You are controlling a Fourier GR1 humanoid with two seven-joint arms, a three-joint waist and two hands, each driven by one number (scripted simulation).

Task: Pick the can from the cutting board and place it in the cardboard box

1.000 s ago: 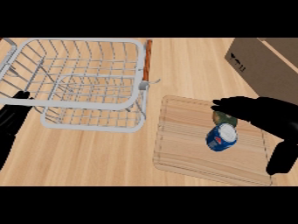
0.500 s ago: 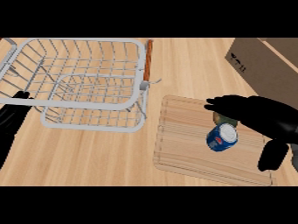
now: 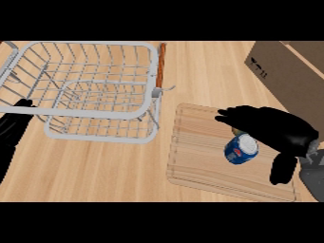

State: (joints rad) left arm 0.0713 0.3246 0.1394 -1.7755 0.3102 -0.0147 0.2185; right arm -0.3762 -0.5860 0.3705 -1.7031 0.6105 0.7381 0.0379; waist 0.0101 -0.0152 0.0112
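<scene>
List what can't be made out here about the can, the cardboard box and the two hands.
- Can: in the head view the right hand is just above its visible upper end, so contact with the fingers is unclear.
- Cardboard box: cut off by the view's right edge; its opening is unseen.
- Left hand: cut by the left edge, partly behind the wire basket.
- Cutting board: its right corner is hidden by the forearm.

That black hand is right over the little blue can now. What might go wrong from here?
The right hand arches over the can on the cutting board without clearly closing round it, so the can might be knocked over or roll. The cardboard box stands close beside the board, so a low lift might bump its wall. The left hand rests by the wire basket, out of the way.
</scene>
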